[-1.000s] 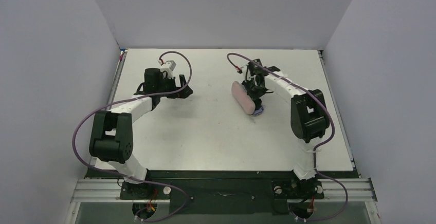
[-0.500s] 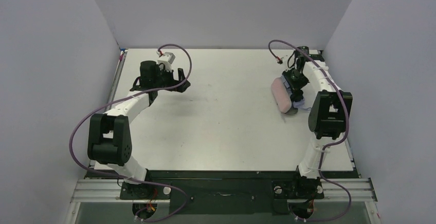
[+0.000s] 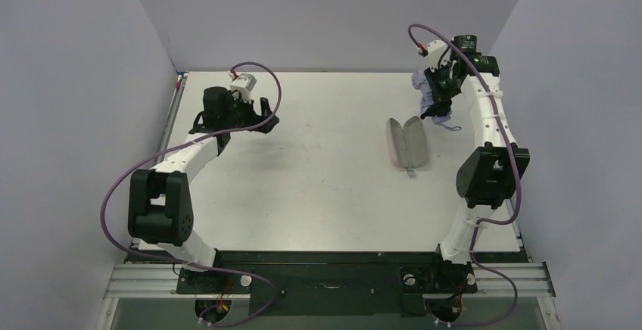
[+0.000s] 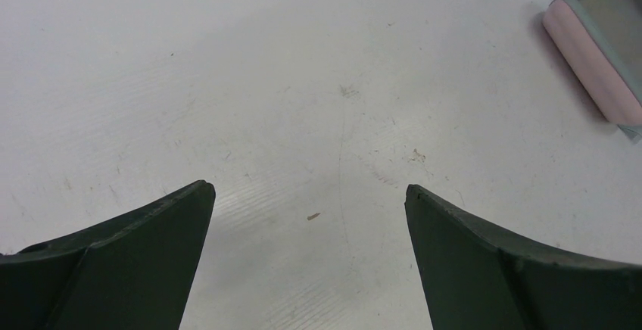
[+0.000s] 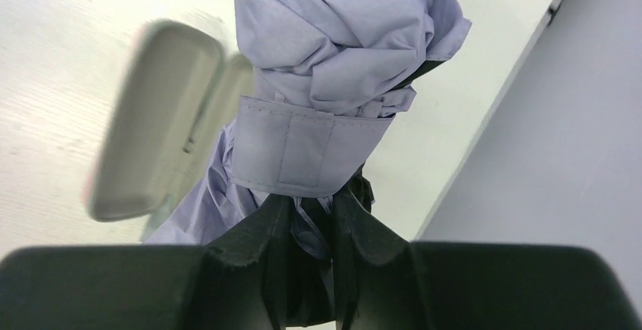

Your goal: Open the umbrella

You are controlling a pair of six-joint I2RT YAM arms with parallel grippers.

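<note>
The umbrella [image 5: 333,50] (still strapped shut) has been lifted from the pink case [image 3: 407,142], left gaping on the tabletop [image 3: 318,186], and is gripped aloft at far right by the right claw [image 5: 312,216]. The left claw [image 4: 306,188] is held wide open, so unfolding may be begun.

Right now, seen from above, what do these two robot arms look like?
Both the left arm and right arm have white tube-like links joined by chunky black joints. A purple cable loops along each, with a small white plug box at the wrist. The fingers are dark, matte wedges.
</note>
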